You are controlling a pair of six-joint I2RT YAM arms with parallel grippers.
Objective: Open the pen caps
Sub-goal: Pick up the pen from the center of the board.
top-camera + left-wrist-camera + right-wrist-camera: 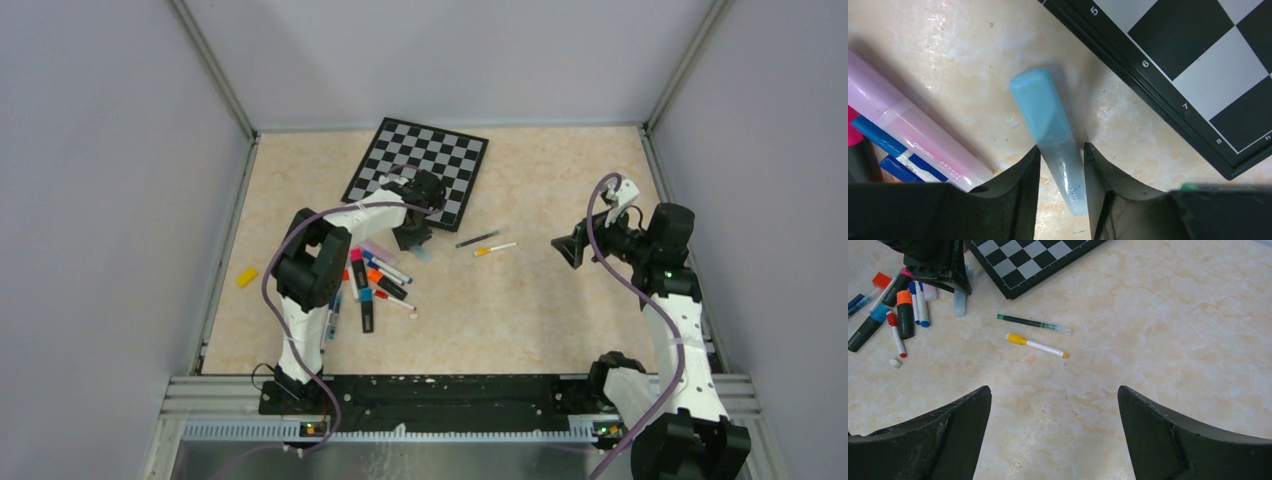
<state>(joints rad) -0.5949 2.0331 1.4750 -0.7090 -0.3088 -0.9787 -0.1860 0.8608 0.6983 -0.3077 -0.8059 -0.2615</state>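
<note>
While left claw flanks the blue pen, the board edge lies near.

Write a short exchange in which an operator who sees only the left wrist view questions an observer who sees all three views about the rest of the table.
Operator: My left end effector pinches a light-blue pen. What is the right end effector doing?
Observer: It hangs open above the table, holding nothing.
Operator: Do any pens lie outside my view?
Observer: Yes. A thin green pen and a yellow-capped white pen lie side by side, not touching, between the two arms.
</note>
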